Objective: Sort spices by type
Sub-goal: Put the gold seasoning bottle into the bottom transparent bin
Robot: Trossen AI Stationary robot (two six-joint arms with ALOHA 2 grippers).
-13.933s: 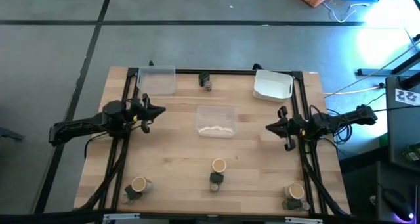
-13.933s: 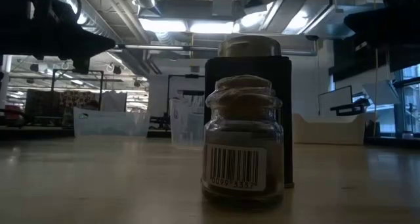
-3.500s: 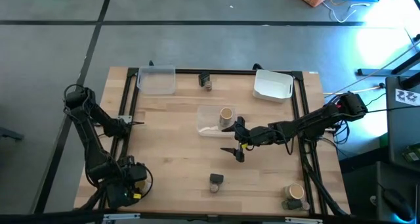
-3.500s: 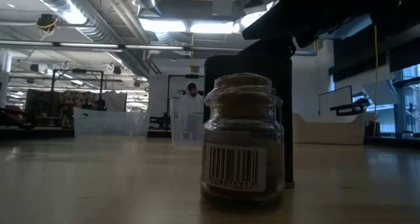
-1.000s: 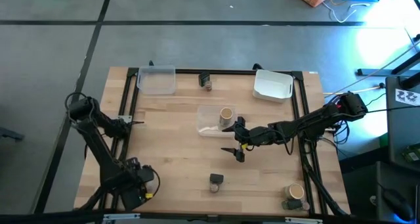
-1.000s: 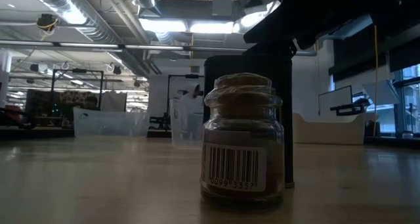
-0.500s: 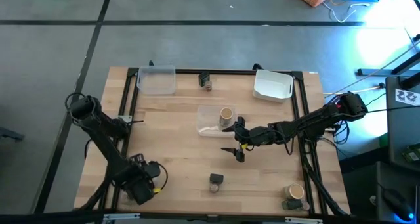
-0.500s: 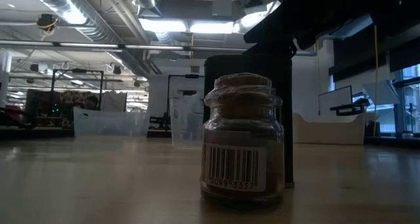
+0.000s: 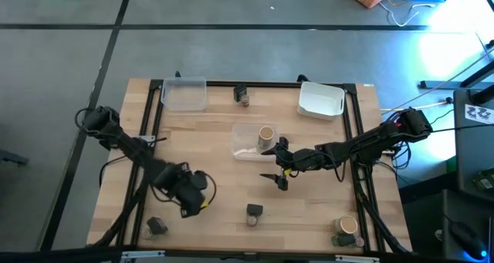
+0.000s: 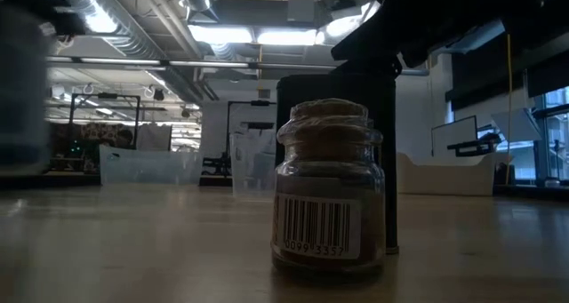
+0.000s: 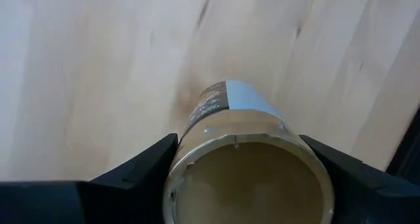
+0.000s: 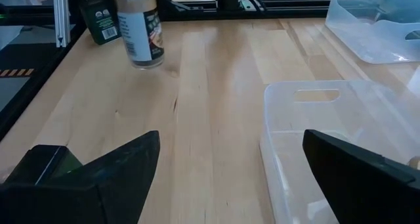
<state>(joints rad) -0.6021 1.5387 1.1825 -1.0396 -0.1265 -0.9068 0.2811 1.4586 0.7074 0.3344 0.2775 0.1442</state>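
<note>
One tan cylinder (image 11: 246,165) is clamped between the left gripper's (image 9: 189,195) fingers, lifted over the table's (image 9: 208,147) front-left part. A dark jar (image 9: 157,226) sits by the front-left corner. The right gripper (image 9: 276,164), jaws spread with nothing in them, hangs beside the clear tub (image 9: 245,143) mid-table, which holds another tan cylinder (image 9: 266,134).

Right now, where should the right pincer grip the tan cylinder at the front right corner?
Take the tan cylinder by its round side wall, coming from above: it stands upright, pale top up. Close the open right pincer across sides clear of the dark jar crowding it, probably.
</note>
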